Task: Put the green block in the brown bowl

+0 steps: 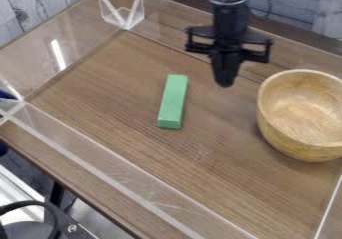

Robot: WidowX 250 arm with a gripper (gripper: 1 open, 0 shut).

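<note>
The green block (174, 100) lies flat on the wooden table, left of centre, its long side running front to back. Nothing touches it. At the right edge of the view stands the brown bowl (287, 136), upright, with nothing visible inside. My gripper (223, 80) hangs from the black arm between the block and the bowl, close to the bowl's left rim and above the table. Its fingers are pressed together and shut, with nothing between them.
Low clear acrylic walls (60, 133) fence the wooden table (120, 78) on all sides. A clear folded bracket (123, 11) stands at the back left corner. A black cable loop (27, 218) shows below the table's front edge.
</note>
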